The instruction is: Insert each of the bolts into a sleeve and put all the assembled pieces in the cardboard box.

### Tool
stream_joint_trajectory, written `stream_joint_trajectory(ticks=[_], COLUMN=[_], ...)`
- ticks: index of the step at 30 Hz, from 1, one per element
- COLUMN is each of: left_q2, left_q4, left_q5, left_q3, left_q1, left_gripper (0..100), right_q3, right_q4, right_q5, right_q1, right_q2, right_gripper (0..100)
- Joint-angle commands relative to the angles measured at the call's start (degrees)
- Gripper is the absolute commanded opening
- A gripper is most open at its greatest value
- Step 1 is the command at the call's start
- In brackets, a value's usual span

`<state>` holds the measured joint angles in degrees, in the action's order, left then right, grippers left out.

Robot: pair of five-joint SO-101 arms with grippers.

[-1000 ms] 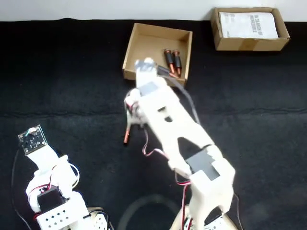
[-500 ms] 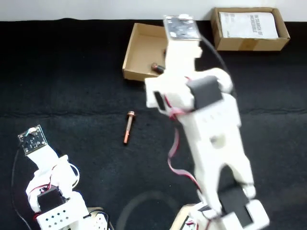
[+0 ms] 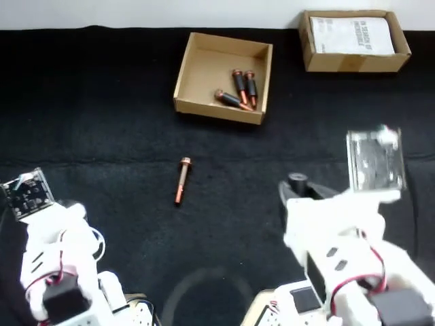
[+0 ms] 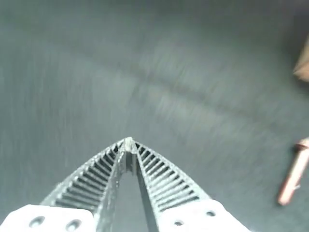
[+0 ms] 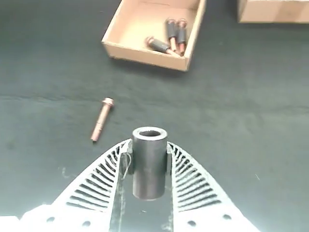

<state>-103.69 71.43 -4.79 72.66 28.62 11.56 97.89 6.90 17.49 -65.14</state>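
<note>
Two grippers: right gripper (image 5: 149, 146) clamped on sleeve (image 5: 149, 169); left gripper (image 4: 128, 143) pressed together, bolt (image 4: 293, 174) nearby.

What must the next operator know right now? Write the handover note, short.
Left pincer: shut, empty, over the black mat.
Right pincer: shut on an upright dark grey metal sleeve.
One copper-coloured bolt lies loose on the mat, between the arms and the open brown cardboard box.
Done: three assembled bolt-and-sleeve pieces lie in the box.
Left: put the loose bolt into the held sleeve, then box it.
</note>
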Motion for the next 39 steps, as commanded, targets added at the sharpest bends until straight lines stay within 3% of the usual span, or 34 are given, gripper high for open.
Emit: stream_joint_trajectory(ticks=[1,7,15,20,27,35,39], left_q2=[0.48,2.51,28.09,43.47,61.23,78.02,85.41], left_q4=[5.45,10.55,12.13,11.6,11.43,-0.35,-5.36], left_q5=[0.79,0.53,-4.22,-6.07,-11.08,-13.27,-13.45], left_q3=[-9.36,-18.24,-34.33,-40.22,-40.75,-40.92,-40.92], left_q1=[-7.69,-20.35,-21.49,-21.85,-33.01,-40.75,-40.92], left_gripper=[1,1,1,1,1,2,16], right_q3=[12.44,34.42,55.78,64.22,71.69,79.96,82.59], right_q4=[-8.04,-25.1,-40.75,-45.05,-52.09,-58.51,-58.68], right_q5=[-0.88,-0.79,-1.05,-6.86,-7.3,-7.3,-7.3], right_q1=[-5.58,-9.36,-10.51,-10.51,-15.25,-20.7,-23.69], right_q2=[-8.4,-20.97,-35.91,-39.96,-39.78,-39.78,-39.78], right_gripper=[0.8,0.8,0.8,0.8,0.8,0.8,0.8])
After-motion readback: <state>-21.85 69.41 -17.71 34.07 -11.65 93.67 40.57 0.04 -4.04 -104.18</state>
